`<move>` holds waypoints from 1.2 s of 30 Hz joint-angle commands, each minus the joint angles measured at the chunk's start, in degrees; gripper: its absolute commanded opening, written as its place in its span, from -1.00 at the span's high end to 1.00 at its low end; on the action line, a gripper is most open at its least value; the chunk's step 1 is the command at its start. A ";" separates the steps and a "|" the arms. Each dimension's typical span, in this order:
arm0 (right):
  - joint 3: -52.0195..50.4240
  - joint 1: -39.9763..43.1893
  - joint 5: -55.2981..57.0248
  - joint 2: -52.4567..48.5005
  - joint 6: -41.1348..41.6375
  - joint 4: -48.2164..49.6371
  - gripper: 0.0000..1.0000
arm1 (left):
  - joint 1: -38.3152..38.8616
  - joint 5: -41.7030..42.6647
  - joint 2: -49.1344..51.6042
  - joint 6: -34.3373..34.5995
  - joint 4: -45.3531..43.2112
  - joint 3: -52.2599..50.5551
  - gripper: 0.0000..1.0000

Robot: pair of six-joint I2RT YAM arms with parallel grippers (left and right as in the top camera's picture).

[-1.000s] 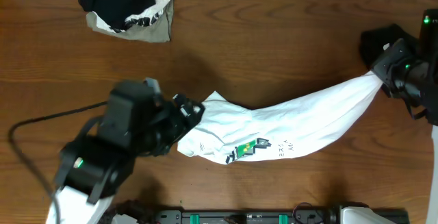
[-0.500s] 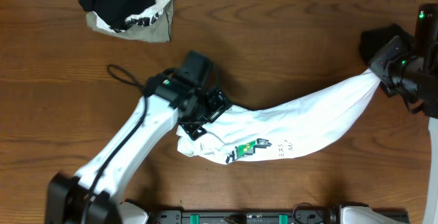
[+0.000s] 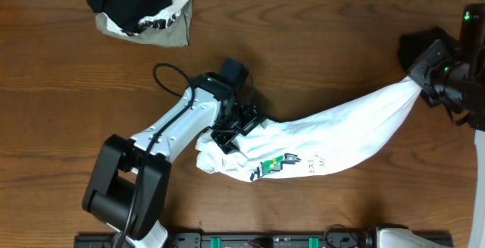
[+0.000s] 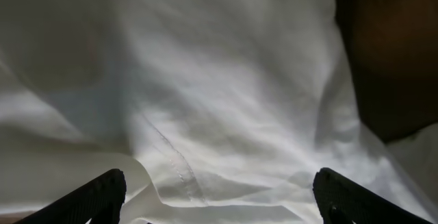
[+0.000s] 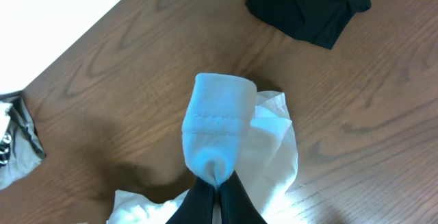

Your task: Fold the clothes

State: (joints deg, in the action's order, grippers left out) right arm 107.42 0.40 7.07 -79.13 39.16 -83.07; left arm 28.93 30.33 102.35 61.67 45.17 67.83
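Right claw [image 3: 417, 77] clamps one end of the soft, floppy white T-shirt [image 3: 341, 138], while my left claw [image 3: 235, 129] hangs spread wide, empty, over the crumpled end, where I'd pinch the seam [image 4: 174, 162].

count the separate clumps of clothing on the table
3: the white T-shirt stretched across the middle, a mixed pile at top left, a black garment at the right edge. The pile may hide more.
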 commanded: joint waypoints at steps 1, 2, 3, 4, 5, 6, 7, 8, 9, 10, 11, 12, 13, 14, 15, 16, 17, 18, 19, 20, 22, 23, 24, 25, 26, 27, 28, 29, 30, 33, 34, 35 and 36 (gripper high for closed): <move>0.42 -0.48 0.46 -0.13 -1.14 0.13 0.97 | 1.55 3.17 0.50 -0.96 0.68 -0.68 -0.78; 0.42 -0.48 0.48 -0.13 -1.14 0.13 0.97 | 1.95 3.39 0.50 -0.96 0.79 -0.70 -0.78; 0.42 -0.48 0.50 -0.22 -1.14 0.13 0.97 | 2.45 3.56 0.50 -0.94 0.85 -0.79 -0.78; 0.42 -0.48 0.48 -0.28 -1.14 0.11 0.97 | 2.97 3.56 0.50 -0.68 0.98 -0.83 -0.78; 0.37 -0.48 0.48 -0.37 -1.14 0.11 0.97 | 3.45 3.52 0.50 -0.55 0.96 -0.92 -0.78; 0.35 -0.48 0.44 -0.39 -1.14 0.09 0.97 | 3.80 3.50 0.50 -0.52 0.90 -0.98 -0.78; 0.31 -0.48 0.44 -0.39 -1.14 0.09 0.98 | 4.17 3.50 0.52 -0.50 0.68 -1.20 -0.79; 0.22 -0.48 0.46 -0.39 -1.14 0.09 0.98 | 4.39 3.50 0.52 -0.24 0.57 -1.46 -0.78; 0.13 -0.48 0.44 -0.37 -1.11 0.09 0.98 | 4.59 3.54 0.52 0.24 0.57 -1.84 -0.78; 0.02 -0.48 0.46 -0.39 -1.14 0.09 0.97 | 4.70 3.54 0.52 0.55 0.48 -2.21 -0.78; -0.15 -0.48 0.48 -0.39 -1.14 0.11 0.97 | 4.70 3.52 0.52 0.50 -0.07 -2.64 -0.78; -0.33 -0.48 0.48 -0.39 -1.14 0.20 0.97 | 4.70 3.52 0.52 0.52 -0.94 -3.17 -0.78; -0.46 -0.46 0.50 -0.39 -1.14 0.20 0.97 | 4.70 3.52 0.52 0.52 -2.19 -3.80 -0.78; -0.63 -0.48 0.63 -0.39 -1.14 0.22 0.97 | 4.68 3.52 0.52 0.57 -3.21 -4.35 -0.78; -0.74 -0.48 0.63 -0.39 -1.14 0.26 0.97 | 4.63 3.52 0.52 0.72 -4.48 -4.92 -0.78; -0.83 -0.48 0.63 -0.39 -1.14 0.31 0.98 | 4.63 3.52 0.52 0.85 -5.46 -5.33 -0.78; -0.92 -0.48 0.63 -0.39 -1.14 0.35 0.97 | 4.63 3.54 0.52 1.29 -6.95 -5.92 -0.78; -0.98 -0.48 0.63 -0.39 -1.14 0.35 0.97 | 4.63 3.54 0.52 1.73 -8.22 -6.32 -0.77; -1.01 -0.48 0.63 -0.39 -1.14 0.37 0.97 | 4.63 3.52 0.52 2.19 -9.31 -6.56 -0.76; -1.01 -0.48 0.63 -0.39 -1.14 0.37 0.97 | 4.63 3.54 0.52 2.29 -10.10 -6.60 -0.72; -1.01 -0.46 0.63 -0.39 -1.14 0.37 0.97 | 4.63 3.56 0.52 2.32 -11.19 -6.58 -0.68; -1.01 -0.48 0.66 -0.39 -1.14 0.37 0.97 | 4.63 3.54 0.52 2.51 -11.26 -6.58 -0.67; -1.03 -0.48 0.66 -0.39 -1.14 0.37 0.97 | 4.63 3.54 0.52 2.51 -11.26 -6.58 -0.65; -1.03 -0.48 0.70 -0.39 -1.14 0.37 0.97 | 4.63 3.54 0.52 2.49 -11.23 -6.58 -0.62; -1.03 -0.48 0.90 -0.39 -1.14 0.37 0.97 | 4.63 3.54 0.50 2.47 -11.21 -6.58 -0.59; -1.03 -0.48 1.20 -0.39 -1.11 0.37 0.97 | 4.63 3.56 0.50 2.47 -11.21 -6.58 -0.53; -1.03 -0.48 1.42 -0.39 -1.11 0.37 0.97 | 4.63 3.56 0.50 2.47 -11.21 -6.58 -0.39; -1.03 -0.48 1.51 -0.39 -1.11 0.37 0.97 | 4.63 3.56 0.50 2.47 -11.19 -6.58 -0.24; -1.03 -0.48 1.51 -0.39 -1.11 0.37 0.97 | 4.63 3.58 0.50 2.47 -11.17 -6.58 -0.14; -1.03 -0.48 1.51 -0.39 -1.11 0.37 0.97 | 4.63 3.54 -0.02 2.45 -10.54 -6.58 0.24; -1.03 -0.48 1.51 -0.39 -1.11 0.37 0.97 | 4.63 3.54 -0.37 2.25 -10.36 -6.58 0.34; -1.03 -0.48 1.51 -0.39 -1.11 0.37 0.97 | 4.63 3.52 -0.81 2.16 -10.32 -6.58 0.46; -1.03 -0.48 1.51 -0.39 -1.11 0.37 0.97 | 4.63 3.50 -1.11 2.01 -10.32 -6.56 0.58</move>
State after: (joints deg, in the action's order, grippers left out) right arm 106.65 0.40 7.51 -79.44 39.13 -82.85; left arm 33.54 33.93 102.37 64.31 34.52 61.36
